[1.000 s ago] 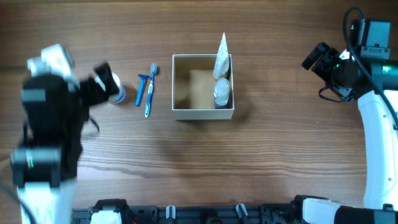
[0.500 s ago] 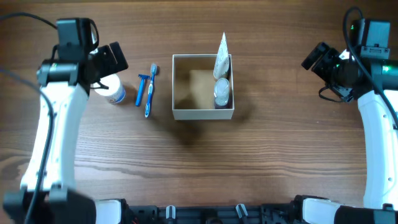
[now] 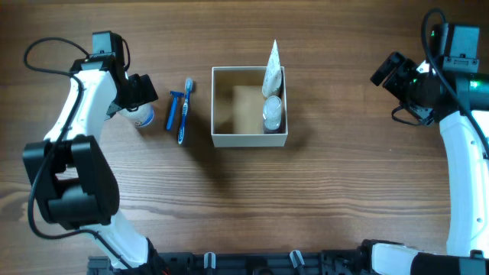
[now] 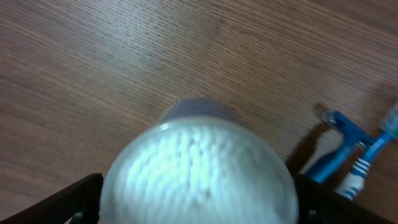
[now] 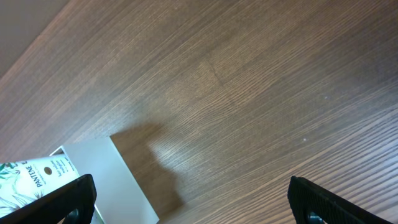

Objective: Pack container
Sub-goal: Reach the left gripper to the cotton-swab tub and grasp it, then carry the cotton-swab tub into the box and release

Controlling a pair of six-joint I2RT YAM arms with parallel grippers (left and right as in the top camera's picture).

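Observation:
The container (image 3: 249,138), a square white-walled box with a tan inside, sits at the table's middle. A white tube (image 3: 272,69) and a small clear bottle (image 3: 273,113) lie along its right side. Its wall (image 5: 99,174) and the tube (image 5: 31,174) show in the right wrist view. A round white-lidded jar (image 3: 144,116) stands to the left, with a blue razor (image 3: 174,107) and a blue toothbrush (image 3: 184,114) beside it. My left gripper (image 3: 137,98) is open, its fingers (image 4: 199,208) on either side of the jar (image 4: 199,168). My right gripper (image 3: 382,72) is open and empty at the far right.
The razor (image 4: 339,146) and toothbrush (image 4: 373,155) lie just right of the jar in the left wrist view. Bare wood tabletop (image 5: 261,93) lies between the container and my right gripper (image 5: 186,202).
My left arm has come down to the jar and now straddles it. The right arm, container and loose items have not moved.

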